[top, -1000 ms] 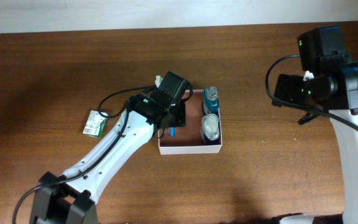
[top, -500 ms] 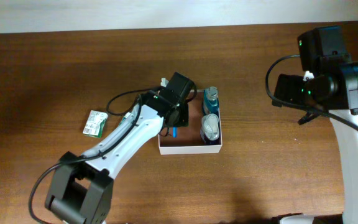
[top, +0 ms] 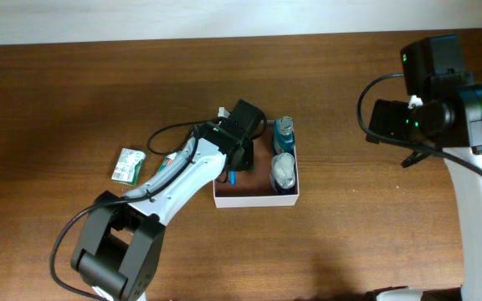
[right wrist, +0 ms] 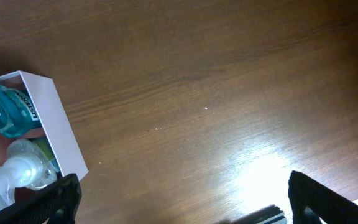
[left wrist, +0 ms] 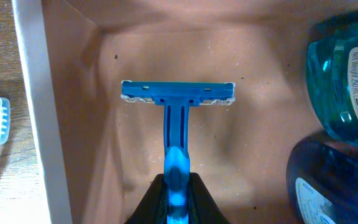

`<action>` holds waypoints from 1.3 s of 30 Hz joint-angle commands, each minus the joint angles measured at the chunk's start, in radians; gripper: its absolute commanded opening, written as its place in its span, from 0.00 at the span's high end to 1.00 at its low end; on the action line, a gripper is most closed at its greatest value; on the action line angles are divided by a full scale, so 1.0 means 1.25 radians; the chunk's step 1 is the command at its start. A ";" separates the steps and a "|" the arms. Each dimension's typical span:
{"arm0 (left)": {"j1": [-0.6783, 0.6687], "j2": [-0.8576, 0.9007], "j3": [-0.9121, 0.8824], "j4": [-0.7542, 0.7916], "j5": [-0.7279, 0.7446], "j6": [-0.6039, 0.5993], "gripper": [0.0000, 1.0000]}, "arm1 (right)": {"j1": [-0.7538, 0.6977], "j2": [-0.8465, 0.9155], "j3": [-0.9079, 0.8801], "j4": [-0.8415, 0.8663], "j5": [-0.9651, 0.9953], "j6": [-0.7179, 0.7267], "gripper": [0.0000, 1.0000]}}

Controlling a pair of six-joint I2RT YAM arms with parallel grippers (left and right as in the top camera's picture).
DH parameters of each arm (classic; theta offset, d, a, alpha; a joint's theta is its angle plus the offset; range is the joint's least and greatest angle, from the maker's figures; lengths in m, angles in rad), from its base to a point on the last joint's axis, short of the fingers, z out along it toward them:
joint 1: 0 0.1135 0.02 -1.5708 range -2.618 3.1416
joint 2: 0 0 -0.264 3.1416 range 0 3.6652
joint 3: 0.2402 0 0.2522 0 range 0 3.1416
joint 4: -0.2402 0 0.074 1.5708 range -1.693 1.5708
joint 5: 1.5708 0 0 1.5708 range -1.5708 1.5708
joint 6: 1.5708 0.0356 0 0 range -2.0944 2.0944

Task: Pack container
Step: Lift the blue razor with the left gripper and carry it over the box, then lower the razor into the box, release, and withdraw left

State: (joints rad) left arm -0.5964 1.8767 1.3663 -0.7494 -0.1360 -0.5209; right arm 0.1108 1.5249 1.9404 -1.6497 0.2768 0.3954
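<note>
The container (top: pixel 254 201) lies right under the left gripper (left wrist: pixel 178 200), which reaches into its left half. The jaws are narrow and pinch the handle of a blue razor (left wrist: pixel 176 106); its head points away from the fingers, over the reddish floor. To the right of this gripper, inside the box, are a blue bottle (left wrist: pixel 347 74) and a clear spray bottle (top: pixel 283 171). A green packet (top: pixel 128 165) lies well apart on the table (top: pixel 74 92). The right gripper (right wrist: pixel 184 186) hangs wide open above the wood, away from the container.

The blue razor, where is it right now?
In the left wrist view, the blue razor is inside the container, gripped by the left end effector, blue bottles on its right.
</note>
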 commanded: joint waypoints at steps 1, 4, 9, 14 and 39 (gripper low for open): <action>-0.005 0.007 0.015 -0.005 -0.016 -0.007 0.99 | -0.005 0.002 0.008 0.000 0.013 0.001 0.02; -0.005 0.007 0.015 -0.012 -0.024 -0.007 0.97 | -0.005 0.002 0.008 0.000 0.013 0.001 0.02; -0.005 0.007 0.015 -0.018 -0.031 -0.007 0.68 | -0.005 0.002 0.008 0.000 0.013 0.001 0.02; -0.005 0.007 0.015 -0.017 -0.030 -0.006 0.66 | -0.005 0.002 0.008 0.000 0.013 0.001 0.02; 0.159 -0.267 0.062 -0.242 -0.173 0.268 0.50 | -0.005 0.002 0.008 0.000 0.013 0.001 0.02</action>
State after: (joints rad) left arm -0.4480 1.5288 1.4475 -1.0489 -0.3599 -0.2825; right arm 0.1108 1.5249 1.9404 -1.6497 0.2768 0.3927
